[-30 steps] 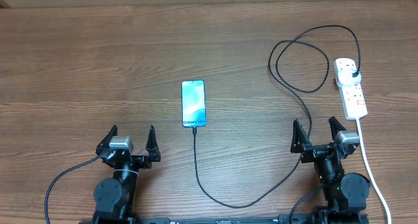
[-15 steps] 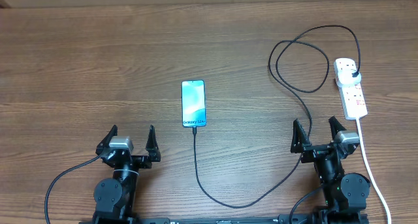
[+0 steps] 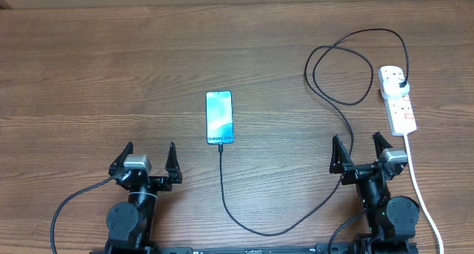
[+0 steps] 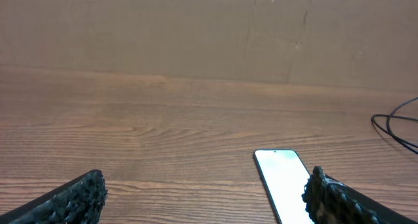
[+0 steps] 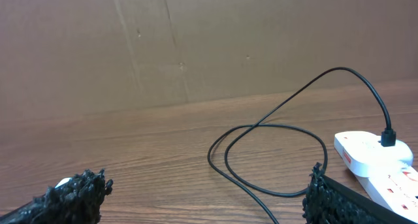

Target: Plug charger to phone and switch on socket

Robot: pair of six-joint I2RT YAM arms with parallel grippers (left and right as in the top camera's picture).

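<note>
Jaws on both arms are spread wide open and holding nothing, parked low at the near side of the desk (image 3: 89,76). The phone (image 3: 219,118) lies flat mid-desk, ahead and a bit right of the left jaws, with its long axis pointing straight away from the robot. From overhead the charger (image 3: 255,230) runs its tip right up to the phone's near short edge. It looks plugged in to me, but it's too small to swear to. Its plug (image 3: 401,84) sits in the far outlet of the socket (image 3: 400,109).

So I reckon what's left is the switch. The socket lies ahead and slightly right of the right jaws, long axis running away from the robot with a small tilt, and the red switches (image 3: 405,113) sit along its top. The right arm (image 3: 385,202) is clearly nearer, while the left one is well apart from it. I can't tell from here whether any switch is on or off.

Things to watch:
- The black cable passes between the right jaws on its way up to the loops just left of the socket.
- The thick white cord (image 3: 419,191) trails back along the right arm's outer side.

The wood to the socket's right is bare, so coming down from above looks like the cleanest way in.
</note>
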